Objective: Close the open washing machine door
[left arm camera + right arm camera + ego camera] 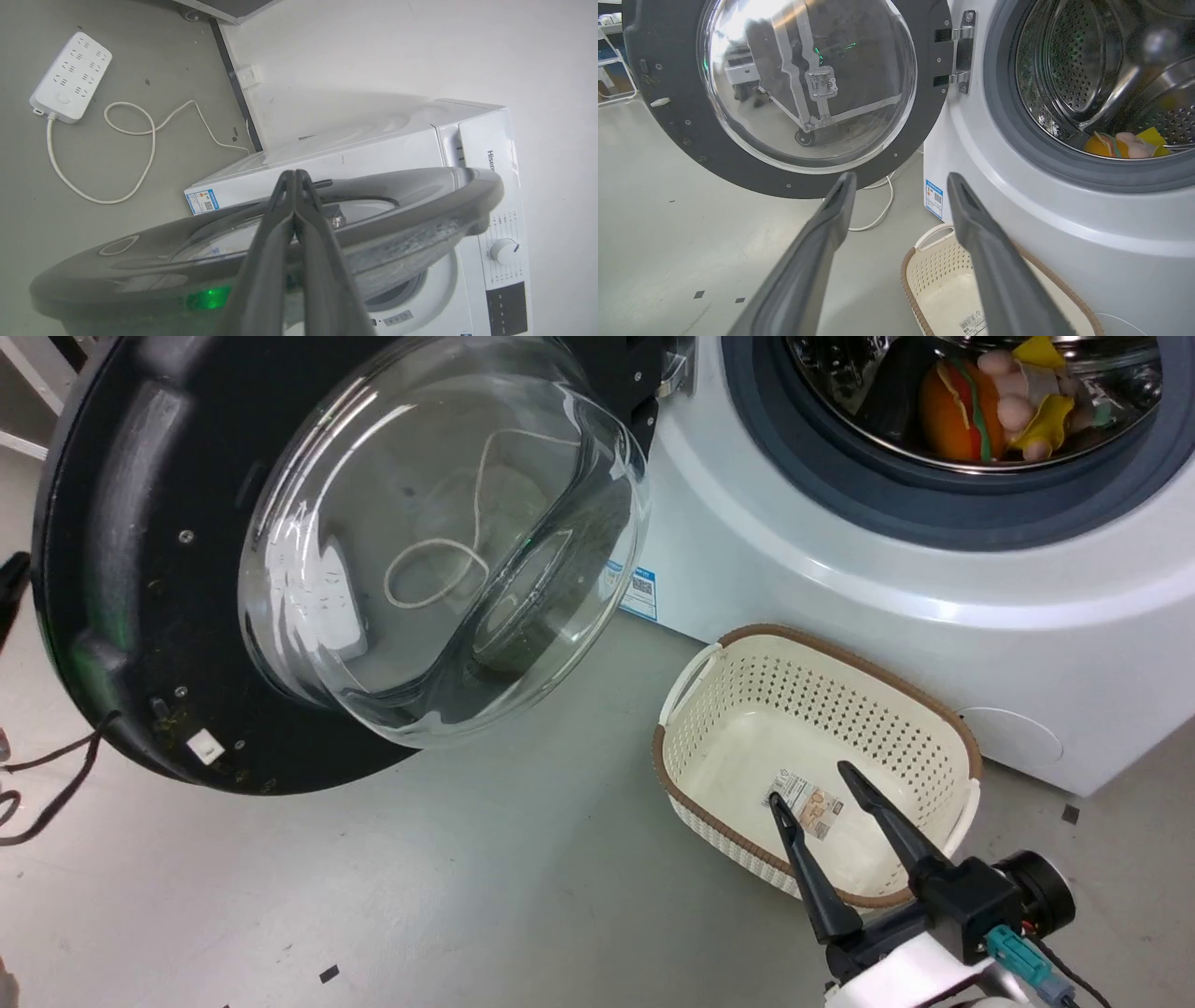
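Note:
The washing machine door (131,569) stands swung wide open at the left, its black rim and bulging glass window (439,541) facing me. The white washing machine (840,569) is at the right, its drum mouth uncovered. My left gripper (295,173) is shut with nothing in it, behind the door's outer face (420,196); I cannot tell whether it touches. My right gripper (808,784) hangs open and empty over the cream basket (709,672). In the right wrist view this gripper (901,179) points at the gap between the door's rim (668,116) and the machine (1017,224).
Soft toys (990,401) lie inside the steel drum. The perforated basket (934,280) stands on the floor against the machine's front. A white power strip (70,77) and its cable (140,140) lie on the floor behind the door. Black cables (47,784) trail at the far left.

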